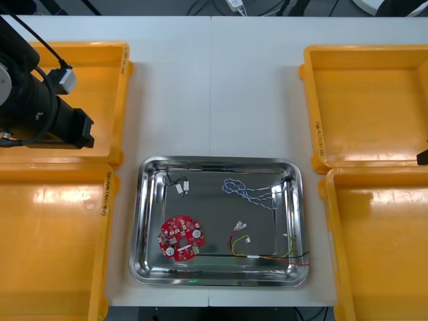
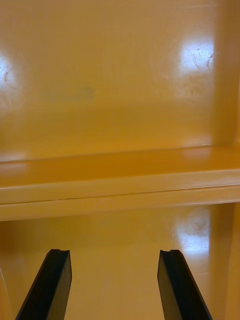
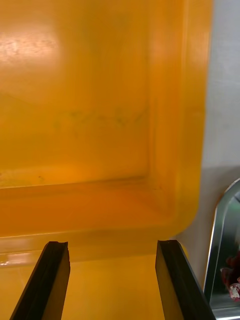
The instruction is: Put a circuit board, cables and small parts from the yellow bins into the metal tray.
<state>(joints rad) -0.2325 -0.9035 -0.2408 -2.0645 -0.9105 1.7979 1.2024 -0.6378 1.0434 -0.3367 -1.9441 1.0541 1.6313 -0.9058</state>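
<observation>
- Circuit board (image 1: 180,236): round, red, lies flat in the near-left part of the metal tray (image 1: 142,221). Judged light, stiff and fragile; it is best taken by the rim, w/ the components on its face left untouched.
- Blue and white cable (image 1: 251,192): twisted, loosely looped, in the far-right part of the tray. Judged soft and springy; a grip at mid-loop is advised.
- Black cable (image 1: 175,180): short, w/ white ends, at the far-left corner of the tray.
- Red and yellow cable (image 1: 267,256): laid along the near-right wall of the tray. Judged limp and apt to snag; the plug end gives the firmest hold.
- Tray: set at the near centre of the table (image 1: 214,93), between the bin pairs. Its floor is shiny, so light items may slide.
- Yellow bins (image 1: 364,107): two per side; bare floors are seen in them.
- Left gripper (image 3: 112,247): held over the rims where the two left bins meet, near the tray's edge; fingers wide apart, nothing held.
- Right gripper (image 2: 114,255): held over the rims between the two right bins, at the far-right side of the table; fingers wide apart, nothing held.
</observation>
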